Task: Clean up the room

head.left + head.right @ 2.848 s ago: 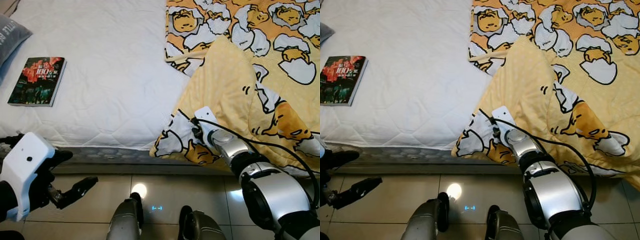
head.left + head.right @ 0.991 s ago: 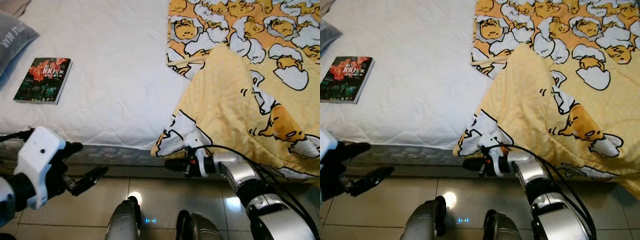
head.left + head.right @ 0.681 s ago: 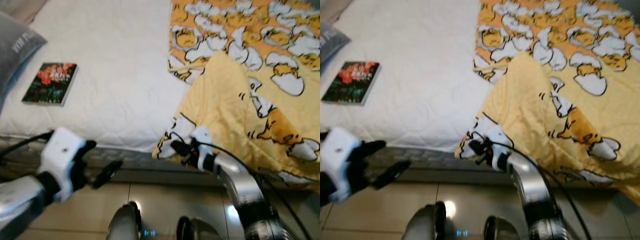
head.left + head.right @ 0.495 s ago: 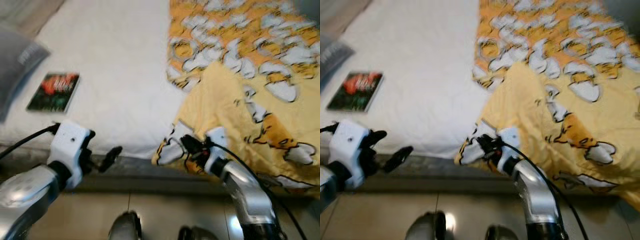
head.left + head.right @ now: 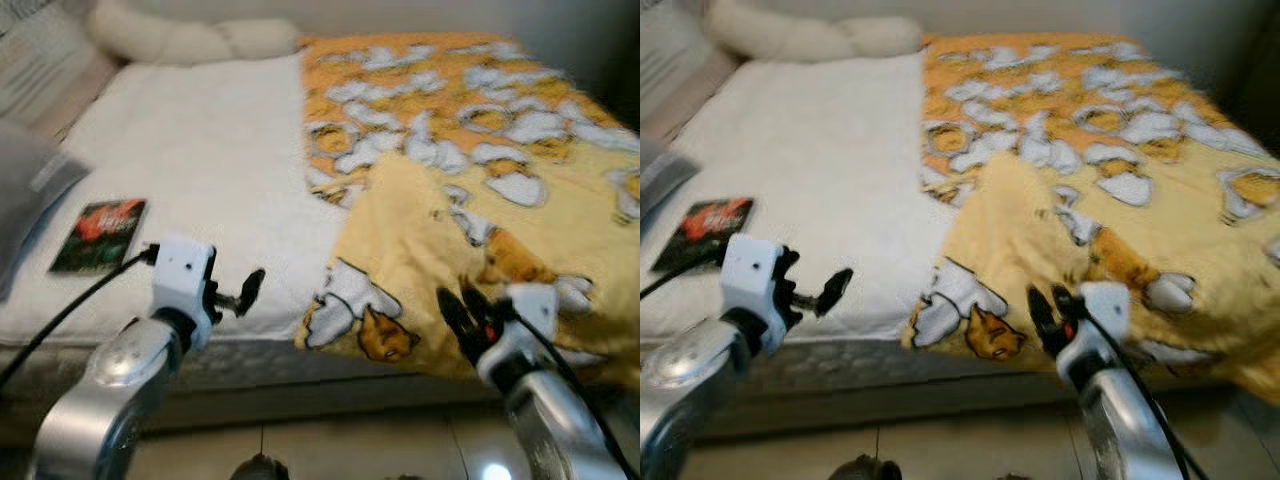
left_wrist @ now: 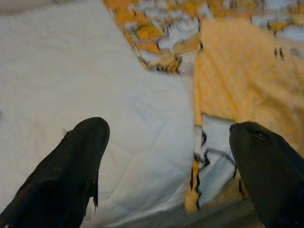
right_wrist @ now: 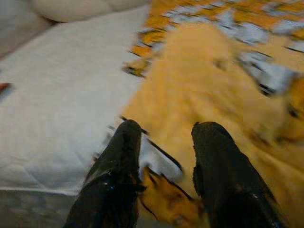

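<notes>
Book (image 5: 100, 235) lies at our far left on the white bed (image 5: 200, 170), beyond our left gripper (image 5: 235, 295), whose fingers are spread wide. Further right, our right gripper (image 5: 455, 315) hovers slightly parted over the yellow blanket (image 5: 470, 210), gripping nothing.

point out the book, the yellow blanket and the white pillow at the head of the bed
book (image 5: 100, 233): left eye view, middle of its red and dark cover.
yellow blanket (image 5: 430, 235): left eye view, plain yellow folded-over part.
white pillow (image 5: 810, 38): right eye view, middle of the long pillow.
</notes>
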You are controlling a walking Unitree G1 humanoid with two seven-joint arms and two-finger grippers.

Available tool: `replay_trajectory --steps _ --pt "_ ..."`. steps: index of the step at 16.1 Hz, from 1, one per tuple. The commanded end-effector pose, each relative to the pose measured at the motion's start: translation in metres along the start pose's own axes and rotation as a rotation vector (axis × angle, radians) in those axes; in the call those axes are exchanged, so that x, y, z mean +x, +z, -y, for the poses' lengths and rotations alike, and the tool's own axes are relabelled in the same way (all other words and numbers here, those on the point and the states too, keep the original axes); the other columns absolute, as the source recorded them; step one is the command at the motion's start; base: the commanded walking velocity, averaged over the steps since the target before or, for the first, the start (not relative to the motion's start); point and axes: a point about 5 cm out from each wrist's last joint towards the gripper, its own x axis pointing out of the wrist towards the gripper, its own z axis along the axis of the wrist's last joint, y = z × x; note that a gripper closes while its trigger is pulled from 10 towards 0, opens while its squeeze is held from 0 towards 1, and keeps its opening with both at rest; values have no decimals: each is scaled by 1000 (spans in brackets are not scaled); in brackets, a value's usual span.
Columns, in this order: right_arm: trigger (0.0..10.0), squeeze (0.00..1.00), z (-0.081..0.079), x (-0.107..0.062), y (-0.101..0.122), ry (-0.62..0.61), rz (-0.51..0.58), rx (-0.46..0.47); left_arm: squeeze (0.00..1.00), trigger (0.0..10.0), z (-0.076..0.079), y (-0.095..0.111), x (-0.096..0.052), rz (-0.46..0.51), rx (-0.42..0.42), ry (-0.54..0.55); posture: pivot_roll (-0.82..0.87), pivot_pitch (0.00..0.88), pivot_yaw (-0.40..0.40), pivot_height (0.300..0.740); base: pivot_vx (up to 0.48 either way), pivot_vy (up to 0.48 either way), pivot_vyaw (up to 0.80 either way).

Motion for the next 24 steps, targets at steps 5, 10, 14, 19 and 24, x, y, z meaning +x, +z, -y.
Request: replay_trajectory --steps 5,10,14,19,24 --pt "10000 0 -6 11 -2 -18 -46 -19 0 10000 -7 -19 -5 -20 -4 98 20 0 15 740 0 338 0" --pt "10000 0 -13 18 -7 -7 -52 -16 0 10000 -10 -26 -3 -18 -2 120 18 0 15 740 0 409 0" --pt "10000 0 -11 25 -3 -5 -38 -22 0 10000 -3 -25 3 8 -9 89 21 0 7 740 0 0 0" --pt "10000 0 -10 28 -5 -7 -40 -10 0 10000 -2 -20 11 44 -12 80 15 0 15 740 0 0 0" --pt "10000 0 -9 29 -5 30 -59 -60 0 10000 0 -23 13 62 -36 84 16 0 5 740 0 0 88"
